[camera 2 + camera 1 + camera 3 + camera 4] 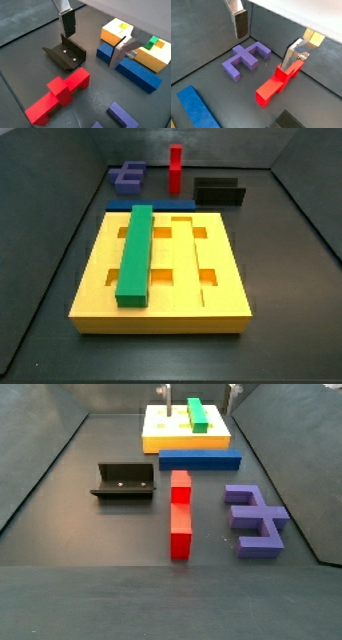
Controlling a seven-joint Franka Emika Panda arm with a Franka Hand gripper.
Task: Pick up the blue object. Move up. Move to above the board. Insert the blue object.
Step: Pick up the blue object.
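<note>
Gripper open and empty, hovering over the floor between red and purple pieces. Blue object lies flat against the board's near edge, frame centre-top, not yet grasped. Red piece nearby.

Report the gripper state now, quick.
Gripper: open, holding nothing, above the floor between the red and purple pieces.

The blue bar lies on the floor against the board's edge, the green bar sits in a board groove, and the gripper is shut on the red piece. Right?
One thing is wrong: the gripper holds nothing. Both wrist views show its fingers apart above the floor, with the red piece lying untouched below. The blue bar does lie against the board, and the green bar sits in a groove.
</note>
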